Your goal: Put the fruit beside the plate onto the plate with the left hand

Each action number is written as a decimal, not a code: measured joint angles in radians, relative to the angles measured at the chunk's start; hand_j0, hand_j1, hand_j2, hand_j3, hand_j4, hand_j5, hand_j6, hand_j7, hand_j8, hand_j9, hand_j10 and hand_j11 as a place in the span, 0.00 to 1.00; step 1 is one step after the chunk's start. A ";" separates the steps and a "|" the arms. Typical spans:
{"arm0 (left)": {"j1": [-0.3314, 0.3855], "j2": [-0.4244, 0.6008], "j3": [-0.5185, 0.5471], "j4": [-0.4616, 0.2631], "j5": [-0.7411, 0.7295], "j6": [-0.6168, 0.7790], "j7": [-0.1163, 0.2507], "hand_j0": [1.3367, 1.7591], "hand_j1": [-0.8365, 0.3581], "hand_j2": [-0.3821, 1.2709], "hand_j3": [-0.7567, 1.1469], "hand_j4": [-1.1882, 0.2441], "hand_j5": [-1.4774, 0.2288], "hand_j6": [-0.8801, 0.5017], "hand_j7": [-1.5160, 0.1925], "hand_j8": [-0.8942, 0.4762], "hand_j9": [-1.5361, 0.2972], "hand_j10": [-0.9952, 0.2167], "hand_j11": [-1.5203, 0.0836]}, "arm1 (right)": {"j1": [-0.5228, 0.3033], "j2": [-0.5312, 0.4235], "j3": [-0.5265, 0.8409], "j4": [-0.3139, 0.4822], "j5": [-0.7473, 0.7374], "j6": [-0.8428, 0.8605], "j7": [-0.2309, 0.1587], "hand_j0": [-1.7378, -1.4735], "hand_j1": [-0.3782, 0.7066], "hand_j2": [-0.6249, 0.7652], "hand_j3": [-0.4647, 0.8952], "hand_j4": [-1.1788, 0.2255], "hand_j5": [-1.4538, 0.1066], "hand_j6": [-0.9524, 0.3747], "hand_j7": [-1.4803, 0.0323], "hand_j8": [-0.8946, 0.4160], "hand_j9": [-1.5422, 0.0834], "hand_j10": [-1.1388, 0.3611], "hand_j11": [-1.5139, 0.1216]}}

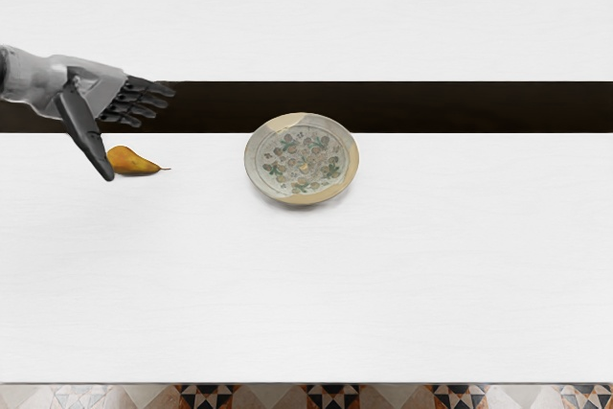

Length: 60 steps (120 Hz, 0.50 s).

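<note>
Found the left hand (113, 101) just inside the left edge of the table (383, 275), entering from that side and held over the dark gap (460, 107) cutting across the table from edge to edge. Saw its fingers (148, 102) spread and stretched toward the right, gripping nothing. Noted the thumb (88, 136) pointing down toward the near edge, with the tip overlapping the fat end of the pear (132, 161) (could not tell whether touching or merely in front).

Found the pear lying on its side on the near white stretch, close to the left edge and just short of the gap, stem end toward the plate (351, 168). Placed the plate near the middle of the table's width, well apart from the pear, with the far rim overlapping the lip of the gap in this view.

Saw only bare white surface between pear and plate. Noted wide open room from the plate to the right edge and down to the near edge, and another broad white stretch beyond the gap up to the far edge. Glimpsed patterned floor tiles (335, 397) below the near edge.
</note>
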 joint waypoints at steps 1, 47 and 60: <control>0.000 -0.004 0.000 0.000 0.015 0.000 0.000 0.76 0.99 0.23 0.40 0.83 0.87 0.64 0.89 0.65 0.84 0.82 0.95 | 0.000 0.000 0.000 0.000 0.000 0.000 0.000 0.30 0.06 0.44 0.34 0.82 0.90 0.69 0.95 0.66 0.92 0.74 0.90; 0.040 -0.151 0.030 -0.002 0.585 0.275 0.000 0.76 0.99 0.23 0.40 0.83 0.87 0.63 0.89 0.65 0.84 0.82 0.95 | 0.000 0.000 0.002 -0.001 0.000 0.000 0.000 0.30 0.06 0.44 0.34 0.82 0.90 0.69 0.95 0.66 0.92 0.74 0.90; 0.044 -0.184 0.062 -0.002 0.688 0.340 0.000 0.76 0.99 0.23 0.40 0.83 0.87 0.63 0.89 0.65 0.84 0.82 0.95 | 0.000 0.000 0.003 -0.001 0.000 0.000 0.000 0.30 0.06 0.44 0.34 0.82 0.90 0.69 0.95 0.66 0.92 0.74 0.90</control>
